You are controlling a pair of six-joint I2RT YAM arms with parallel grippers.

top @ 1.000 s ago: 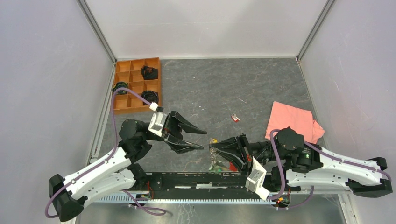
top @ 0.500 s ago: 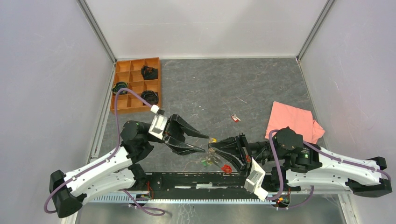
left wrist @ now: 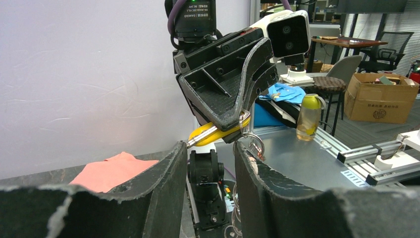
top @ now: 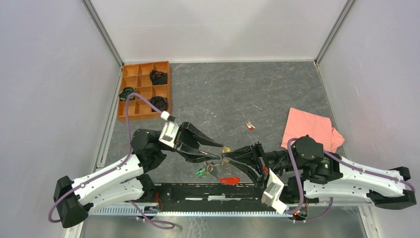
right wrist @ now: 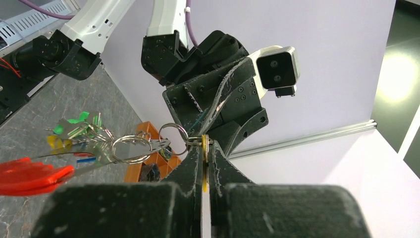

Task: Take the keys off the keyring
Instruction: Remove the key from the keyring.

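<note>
The grey bench (top: 237,89) carries an orange compartment tray (top: 130,111) at its far left and a pink cloth (top: 307,126) on the right. A small red-and-white item (top: 250,126) lies apart between them.

Both arms reach toward each other over the near middle of the bench. The left gripper (top: 219,152) has its jaws parted with a clear gap and nothing clamped between them. Its fingertips sit on either side of the right gripper's tip.

The right gripper (right wrist: 204,148) is closed tight on a yellow-headed key (left wrist: 210,134), whose edge shows as a thin yellow sliver between the pressed fingers.

The keyring (right wrist: 131,148) hangs from that key off the bench, just below and to the left of the right gripper's tip, directly in front of the left gripper. Its red piece (right wrist: 29,176) dangles lowest, toward the near edge.

The other keys (right wrist: 74,130), with green and yellow heads showing, are bunched on the ring beside the red piece.
</note>
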